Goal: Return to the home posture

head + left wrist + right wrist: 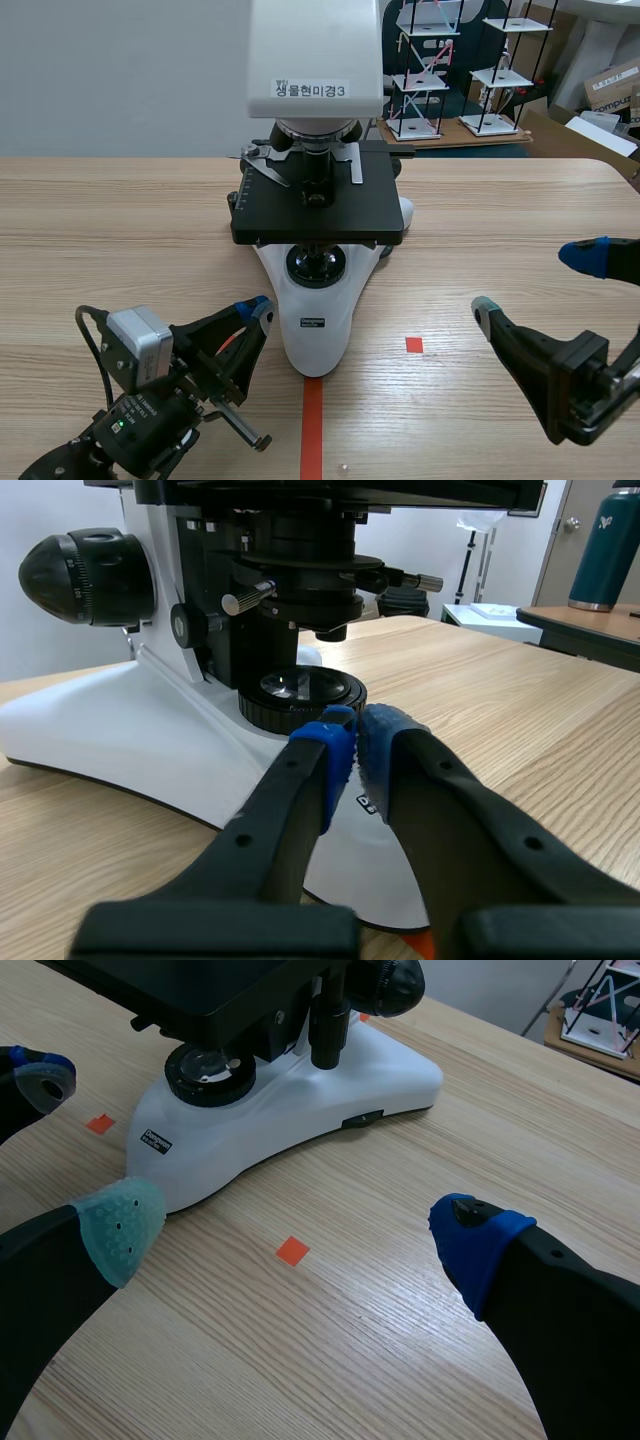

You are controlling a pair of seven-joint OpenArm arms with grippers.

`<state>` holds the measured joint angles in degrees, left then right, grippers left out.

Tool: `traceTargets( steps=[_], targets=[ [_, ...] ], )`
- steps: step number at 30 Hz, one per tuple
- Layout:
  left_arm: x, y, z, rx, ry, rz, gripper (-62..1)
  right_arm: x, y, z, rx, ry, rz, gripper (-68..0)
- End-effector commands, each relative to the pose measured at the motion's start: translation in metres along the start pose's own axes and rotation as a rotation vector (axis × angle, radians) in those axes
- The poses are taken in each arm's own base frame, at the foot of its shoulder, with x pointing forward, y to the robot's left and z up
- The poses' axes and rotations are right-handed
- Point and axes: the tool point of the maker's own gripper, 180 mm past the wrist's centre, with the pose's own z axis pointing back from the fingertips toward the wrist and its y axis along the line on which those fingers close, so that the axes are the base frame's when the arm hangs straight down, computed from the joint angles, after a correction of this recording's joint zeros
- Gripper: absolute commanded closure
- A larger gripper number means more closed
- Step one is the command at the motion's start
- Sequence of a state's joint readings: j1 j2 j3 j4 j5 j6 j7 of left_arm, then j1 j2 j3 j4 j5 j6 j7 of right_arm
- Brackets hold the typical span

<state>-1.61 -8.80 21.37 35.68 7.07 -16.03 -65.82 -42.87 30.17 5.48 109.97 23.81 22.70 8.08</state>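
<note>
A white and black microscope (pixel 315 200) stands at the middle of the wooden table (pixel 120 230). My left gripper (pixel 258 312) sits low at the front left, shut on nothing, its tips close to the left side of the microscope's base (pixel 120 740). In the left wrist view its blue pads (pixel 335 755) meet just before the base's lamp lens (pixel 300 690). My right gripper (pixel 535 282) hovers at the front right, open and empty. In the right wrist view its fingers (pixel 120 1225) are spread wide over bare table, with the microscope (pixel 300 1090) ahead and the left gripper's tip (pixel 35 1075) beside it.
An orange tape line (pixel 312 430) and a small orange square (pixel 414 344) mark the table in front of the microscope. Behind the table at the back right stand rod-and-shelf models (pixel 440 70) and cardboard boxes (pixel 610 85). A teal bottle (pixel 610 550) stands on another desk.
</note>
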Motion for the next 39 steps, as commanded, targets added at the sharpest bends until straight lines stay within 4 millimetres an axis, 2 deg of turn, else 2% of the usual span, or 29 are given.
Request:
traceTargets(
  steps=[1, 3, 8, 12, 15, 23, 28, 33, 39],
  targets=[
    [0.006, 0.006, 0.001, 0.0, -0.017, -0.02, -11.7, 0.008, -0.001, 0.0, 0.001, -0.024, 0.009, -57.8],
    [0.004, 0.008, 0.006, 0.0, -0.003, -0.028, -14.8, 0.008, -0.001, 0.0, 0.001, -0.024, 0.01, -57.8],
    [0.004, 0.007, 0.025, -0.014, 0.038, -0.043, -16.1, 0.008, -0.001, 0.0, 0.001, -0.024, 0.01, -57.8],
    [0.005, 0.014, 0.041, 0.02, 0.109, -0.059, -24.1, 0.008, -0.001, 0.0, 0.001, -0.024, 0.01, -57.8],
    [0.014, 0.021, 0.052, 0.061, 0.14, -0.076, -30.0, 0.008, -0.001, 0.0, 0.001, -0.024, 0.009, -57.8],
    [0.025, 0.019, 0.071, 0.103, 0.354, -0.131, -39.9, 0.008, -0.001, 0.0, 0.001, -0.024, 0.009, -57.8],
    [0.055, 0.006, 0.072, 0.071, 0.369, -0.148, -44.0, 0.008, -0.001, 0.0, 0.001, -0.024, 0.009, -57.8],
    [0.082, -0.002, 0.067, 0.072, 0.402, -0.14, -55.9, 0.008, -0.001, 0.0, 0.001, -0.024, 0.01, -57.8],
    [0.105, -0.007, 0.062, 0.079, 0.447, -0.127, -62.3, 0.008, -0.001, 0.0, 0.001, -0.024, 0.009, -57.8]
  ],
)
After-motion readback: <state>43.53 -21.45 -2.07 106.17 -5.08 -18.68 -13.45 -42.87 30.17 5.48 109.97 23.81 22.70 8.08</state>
